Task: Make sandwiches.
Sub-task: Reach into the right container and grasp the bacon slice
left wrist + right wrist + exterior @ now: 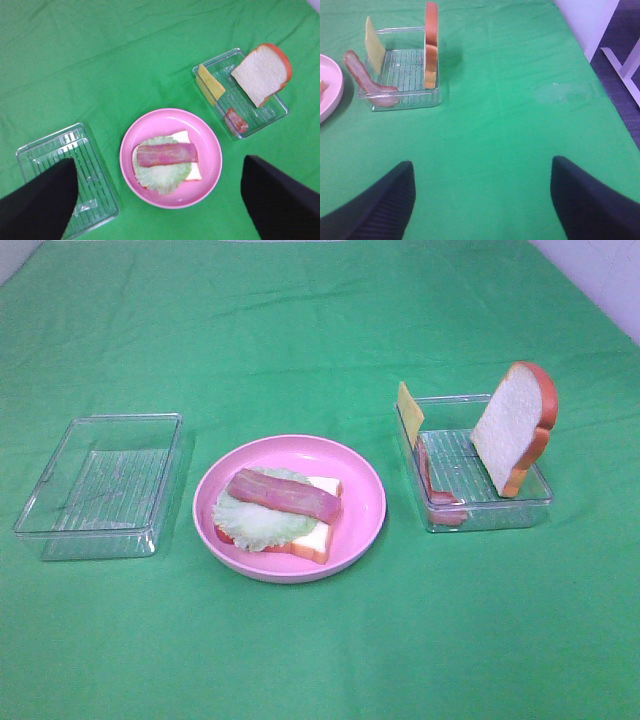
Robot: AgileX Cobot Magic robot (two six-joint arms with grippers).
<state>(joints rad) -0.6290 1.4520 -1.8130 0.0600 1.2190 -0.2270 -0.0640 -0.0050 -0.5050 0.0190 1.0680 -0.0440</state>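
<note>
The sandwich (280, 512) lies half built on the pink plate (365, 490): a bread slice (318, 538) at the bottom, lettuce (250, 520) on it, and a bacon strip (285, 497) on top. It sits on the table beneath my left gripper (159, 161), framed between its two dark fingers and untouched; those jaws are spread wide and hold nothing. My right gripper (482, 162) is spread less wide, also holding nothing, over bare cloth, with the plate beyond the filled tray from it. A creased green cloth (320, 330) covers the table, with pale wall (610, 270) at the far right corner and dark floor (632, 35) past the table's edge. I count two clear trays, the left tray (110, 485) and the right tray (490, 512), either side of the one plate. There are two bread slices, the second bread slice (515, 425) standing in the right tray. There are also two bacon strips, the second bacon strip (432, 485) against that tray's wall. One cheese slice (410, 410) leans at its far corner
</note>
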